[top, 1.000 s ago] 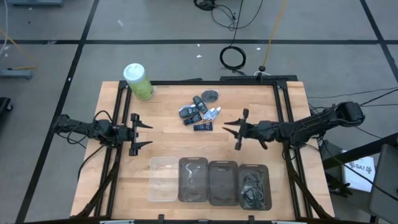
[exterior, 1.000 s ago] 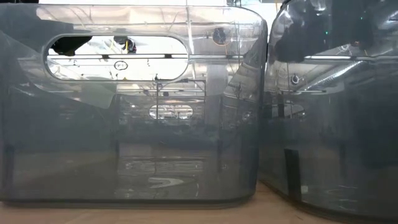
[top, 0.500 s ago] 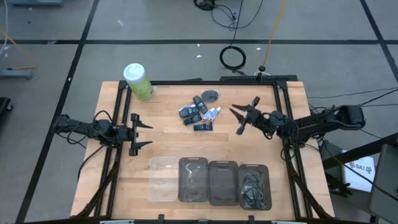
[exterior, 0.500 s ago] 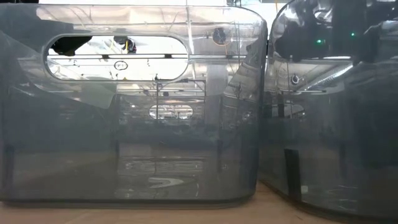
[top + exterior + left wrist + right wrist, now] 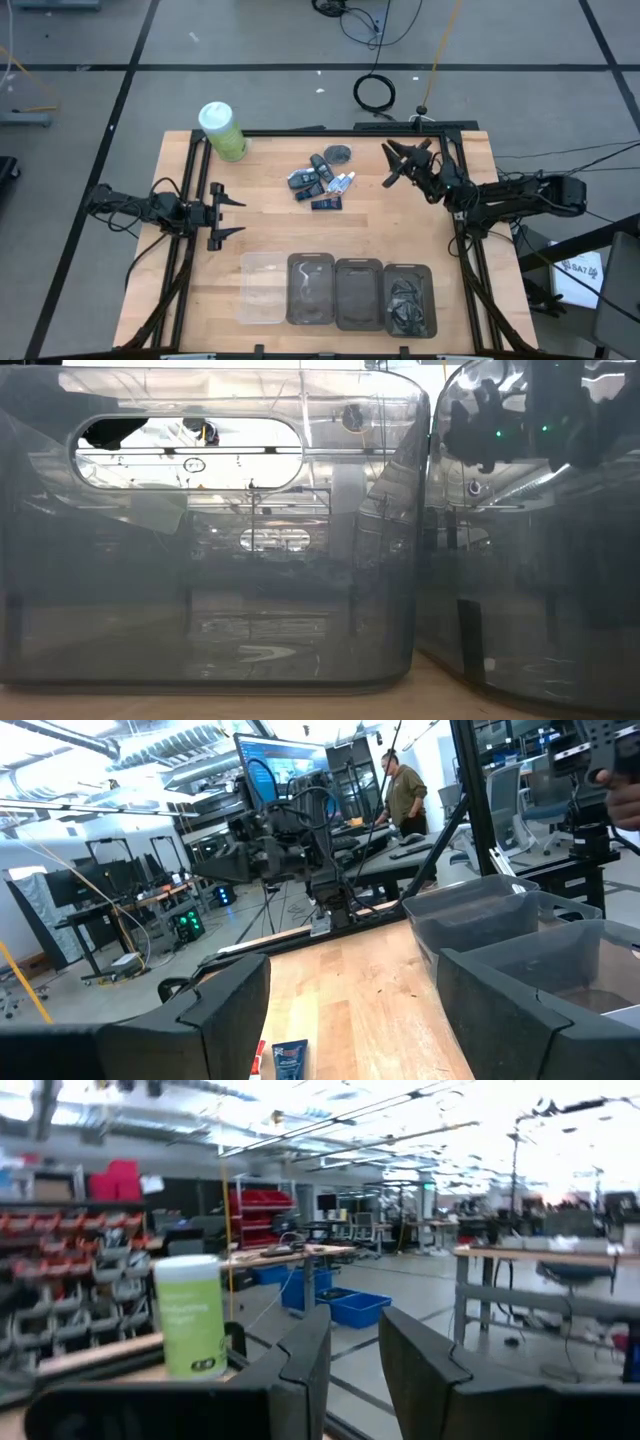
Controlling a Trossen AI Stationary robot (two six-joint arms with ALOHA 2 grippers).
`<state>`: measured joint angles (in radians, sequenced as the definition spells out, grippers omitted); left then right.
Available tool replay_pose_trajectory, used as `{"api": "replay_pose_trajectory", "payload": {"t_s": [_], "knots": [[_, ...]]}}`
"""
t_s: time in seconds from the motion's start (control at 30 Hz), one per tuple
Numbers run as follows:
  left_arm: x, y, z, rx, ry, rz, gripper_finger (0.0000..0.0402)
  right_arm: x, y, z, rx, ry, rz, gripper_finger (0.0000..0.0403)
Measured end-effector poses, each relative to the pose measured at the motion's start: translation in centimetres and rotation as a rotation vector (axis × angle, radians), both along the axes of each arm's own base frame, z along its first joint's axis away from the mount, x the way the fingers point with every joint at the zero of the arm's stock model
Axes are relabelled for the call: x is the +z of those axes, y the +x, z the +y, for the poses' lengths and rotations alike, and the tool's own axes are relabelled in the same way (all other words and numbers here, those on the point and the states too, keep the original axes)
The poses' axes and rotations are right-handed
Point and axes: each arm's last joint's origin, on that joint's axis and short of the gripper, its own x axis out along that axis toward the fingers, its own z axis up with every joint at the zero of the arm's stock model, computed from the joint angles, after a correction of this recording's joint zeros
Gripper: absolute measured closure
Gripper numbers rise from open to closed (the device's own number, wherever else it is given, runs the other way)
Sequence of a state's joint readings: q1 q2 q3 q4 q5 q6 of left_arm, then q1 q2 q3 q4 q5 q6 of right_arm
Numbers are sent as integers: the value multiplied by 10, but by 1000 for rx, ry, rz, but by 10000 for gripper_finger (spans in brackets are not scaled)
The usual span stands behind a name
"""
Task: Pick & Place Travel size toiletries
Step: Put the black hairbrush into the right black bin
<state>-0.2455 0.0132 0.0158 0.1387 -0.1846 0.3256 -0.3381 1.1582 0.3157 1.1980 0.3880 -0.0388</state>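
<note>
Since a second ago my right gripper [image 5: 400,158] has swung from mid-table, near the navy sachet, out toward the far right corner, at about one o'clock from the table's centre. Its fingers stand a little apart with nothing between them; in its own wrist view they frame only the room and the green canister [image 5: 190,1316]. From above, that canister [image 5: 222,131] stands at the far left corner, around eleven o'clock.

My left gripper [image 5: 228,215] waits at nine o'clock by the left edge, jaws spread wide and empty, pointing across the boards.

I see the travel size toiletries [image 5: 322,183] clustered just past the centre, toward twelve o'clock, a loose heap of pale and navy pieces lying well apart from both grippers. One blue-marked sachet [image 5: 290,1057] shows in my left wrist view.

Four clear bins [image 5: 337,291] sit in a row along the near edge at six o'clock; the rightmost holds dark items.
</note>
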Motion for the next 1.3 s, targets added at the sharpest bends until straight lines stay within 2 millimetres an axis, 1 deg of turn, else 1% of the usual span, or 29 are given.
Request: {"api": "replay_pose_trajectory", "payload": {"t_s": [0.2, 0.43, 0.57, 0.67, 0.73, 0.87, 0.97, 1.1, 1.2, 1.3], "knots": [[0, 0, 0, 0, 0, 0, 119, 1, -5, -11, -27, 76, -91, 325], [0, 0, 0, 0, 0, 0, 119, 9, -7, -18, -19, 137, -252, 325], [0, 0, 0, 0, 0, 0, 119, 20, 4, -24, -15, 135, -289, 325], [0, 0, 0, 0, 0, 0, 119, 29, 18, -30, -12, 118, -288, 325], [0, 0, 0, 0, 0, -1, 119, 36, 29, -34, 23, 83, -271, 325], [0, 0, 0, 0, 0, 0, 119, 45, 53, -43, 69, -15, -167, 326], [0, 0, 0, 0, 0, 0, 119, 50, 73, -51, 88, -25, -17, 326], [0, 0, 0, 0, 0, 0, 119, 60, 97, -63, 81, 70, 290, 326], [0, 0, 0, 0, 0, 0, 119, 67, 110, -71, 83, 140, 513, 326], [0, 0, 0, 0, 0, 0, 119, 72, 119, -81, 74, 200, 659, 326]]}}
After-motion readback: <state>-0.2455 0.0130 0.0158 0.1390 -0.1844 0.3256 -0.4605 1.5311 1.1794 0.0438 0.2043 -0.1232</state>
